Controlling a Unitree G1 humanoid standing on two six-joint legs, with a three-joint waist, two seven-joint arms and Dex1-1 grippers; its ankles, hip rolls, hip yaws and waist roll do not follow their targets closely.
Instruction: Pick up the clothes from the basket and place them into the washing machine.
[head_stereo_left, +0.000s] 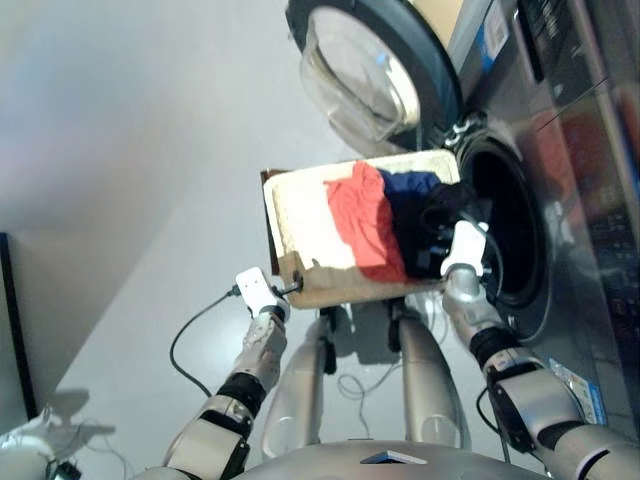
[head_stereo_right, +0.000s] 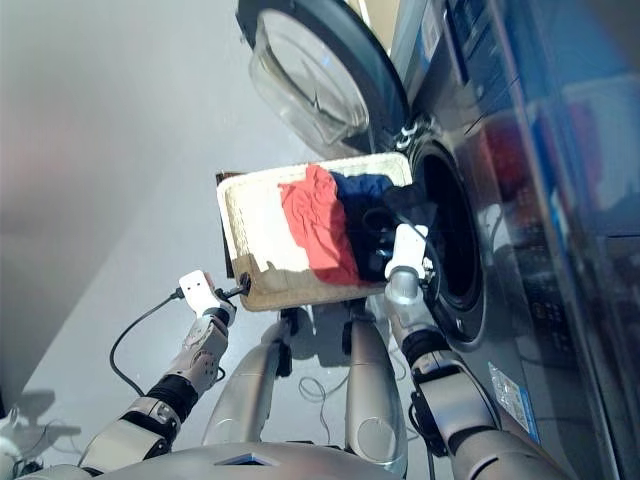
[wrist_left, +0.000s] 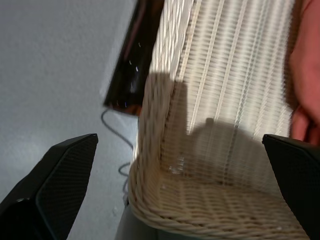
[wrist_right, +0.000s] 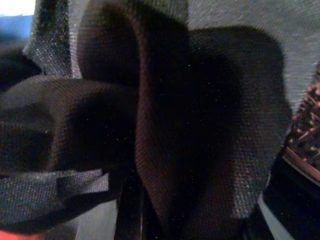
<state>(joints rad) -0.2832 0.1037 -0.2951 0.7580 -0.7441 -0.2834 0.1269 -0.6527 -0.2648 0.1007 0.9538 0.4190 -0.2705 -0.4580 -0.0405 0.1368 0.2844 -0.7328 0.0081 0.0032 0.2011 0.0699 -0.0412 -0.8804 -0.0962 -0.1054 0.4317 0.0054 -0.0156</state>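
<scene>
Head view: the wicker basket (head_stereo_left: 300, 215) sits before the open washing machine (head_stereo_left: 505, 225); orange-red garment (head_stereo_left: 362, 220) mid-basket, navy garment (head_stereo_left: 412, 186) far right, black garment (head_stereo_left: 428, 235) under the right gripper (head_stereo_left: 462, 250).

Left wrist view: left gripper (wrist_left: 175, 187) spread open at the basket's corner.

Right wrist view: bunched black cloth fills the frame; finger state cannot be told. Fabric looks soft and light; pinch a raised fold.

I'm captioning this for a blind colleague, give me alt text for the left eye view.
The robot's right gripper is in the black garment in a cream wicker basket, beside orange-red and navy clothes. The washing machine stands open alongside; the left gripper is at the basket's near corner.
</scene>
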